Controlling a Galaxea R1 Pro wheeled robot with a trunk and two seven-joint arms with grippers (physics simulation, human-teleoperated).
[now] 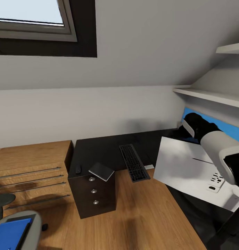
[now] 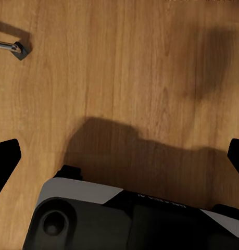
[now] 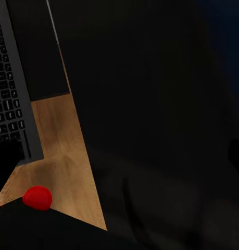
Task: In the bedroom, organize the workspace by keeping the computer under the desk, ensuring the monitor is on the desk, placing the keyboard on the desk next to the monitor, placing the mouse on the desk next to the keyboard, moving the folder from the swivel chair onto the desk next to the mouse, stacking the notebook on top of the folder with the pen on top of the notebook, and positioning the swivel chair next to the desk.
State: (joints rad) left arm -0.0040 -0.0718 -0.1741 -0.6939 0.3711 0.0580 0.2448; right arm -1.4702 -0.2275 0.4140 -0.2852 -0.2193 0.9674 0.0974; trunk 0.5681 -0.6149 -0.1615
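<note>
The black-topped desk (image 1: 98,151) has the keyboard (image 1: 133,162) lying on it, its near end past the edge. On the drawer unit's top rests the grey notebook (image 1: 101,171), with the small dark mouse (image 1: 78,169) to its left. A short pale stick, seemingly the pen (image 1: 149,167), lies on the blue folder. The monitor (image 1: 185,170) leans over the desk's right wing, white back toward me. My right arm reaches over its top edge, and the right gripper (image 3: 119,156) is open above a dark surface beside the keyboard (image 3: 10,78). The blue folder (image 1: 11,233) lies on the swivel chair (image 1: 35,222). My left gripper (image 2: 119,159) hangs open over the floor. The computer is out of view.
A low light-wood cabinet (image 1: 29,170) stands left of the desk. White shelves (image 1: 209,95) and a blue back panel (image 1: 220,126) sit at the right under the sloped ceiling. A small red round thing (image 3: 37,198) is near the keyboard's corner. Wood floor (image 1: 143,215) lies in front.
</note>
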